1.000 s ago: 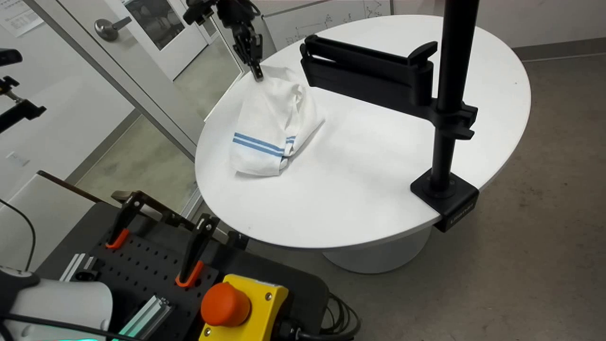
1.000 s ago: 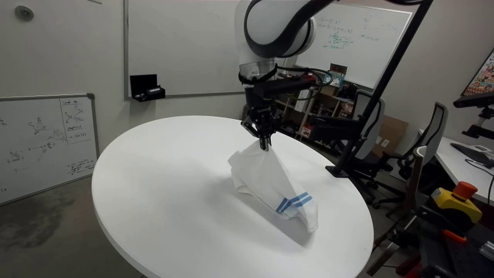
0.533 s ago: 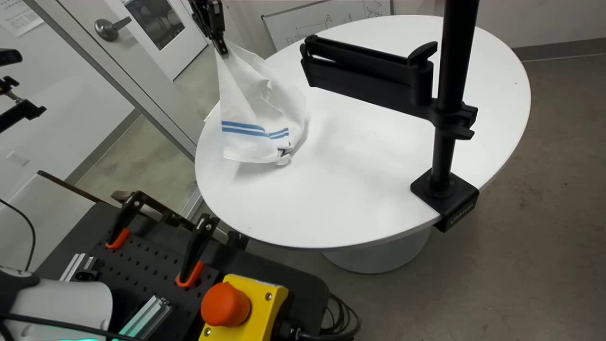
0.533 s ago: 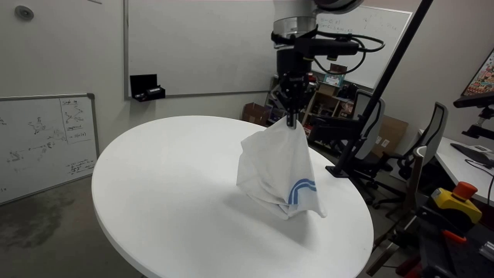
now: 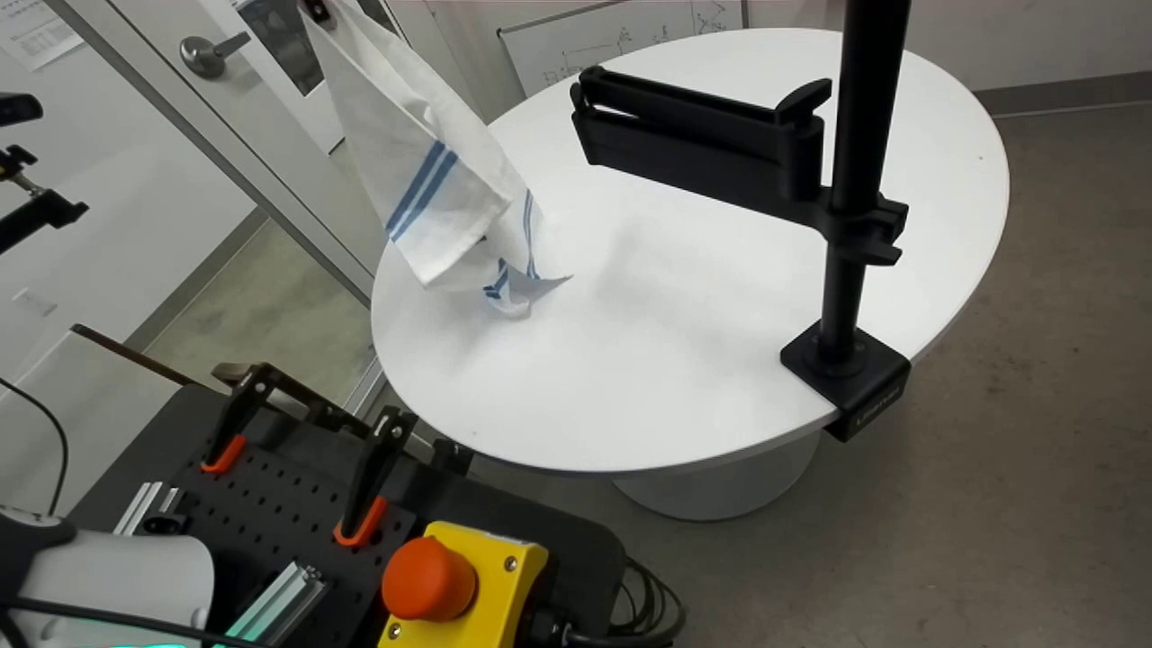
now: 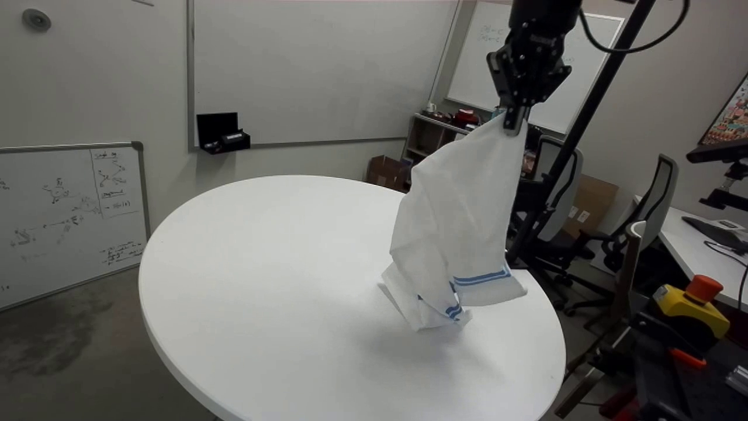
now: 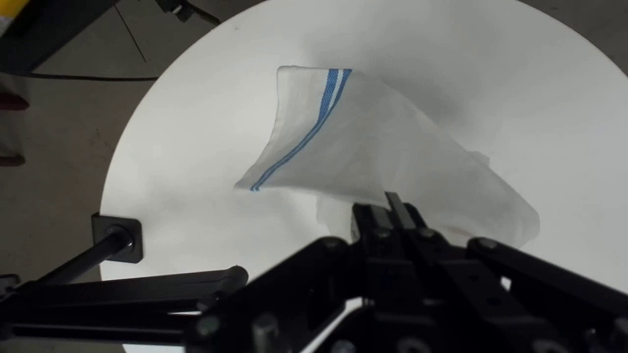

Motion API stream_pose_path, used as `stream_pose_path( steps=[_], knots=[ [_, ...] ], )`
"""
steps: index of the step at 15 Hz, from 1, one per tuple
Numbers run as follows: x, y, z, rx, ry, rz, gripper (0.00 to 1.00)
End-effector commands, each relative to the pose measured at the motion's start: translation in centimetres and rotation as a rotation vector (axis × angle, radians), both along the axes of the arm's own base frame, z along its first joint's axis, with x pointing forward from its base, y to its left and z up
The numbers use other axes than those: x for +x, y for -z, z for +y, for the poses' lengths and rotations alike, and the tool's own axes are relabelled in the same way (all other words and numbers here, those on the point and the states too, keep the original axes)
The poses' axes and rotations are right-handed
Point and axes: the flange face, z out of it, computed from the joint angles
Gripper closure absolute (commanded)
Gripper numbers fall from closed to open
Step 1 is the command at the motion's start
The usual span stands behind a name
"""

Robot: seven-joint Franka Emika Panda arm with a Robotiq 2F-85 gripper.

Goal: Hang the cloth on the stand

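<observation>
Above one round white table (image 6: 263, 280), one gripper (image 6: 518, 121) pinched one blue-striped cloth (image 6: 461, 210) by its top; one black stand (image 5: 855, 171) rose from the table's edge.

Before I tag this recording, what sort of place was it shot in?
Likely a robotics lab or office: a whiteboard with handwritten sketches, a mesh-backed office chair, and a yellow box with a large orange-red button.
</observation>
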Motion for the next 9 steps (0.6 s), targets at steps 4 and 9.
stream_pose_path(
  steps=[4, 9],
  knots=[
    [-6.6, -9.3, -2.8, 0.011, 0.181, -0.212, 1.00],
    [-9.8, -14.8, -5.4, -0.001, 0.293, -0.353, 1.00]
  ],
)
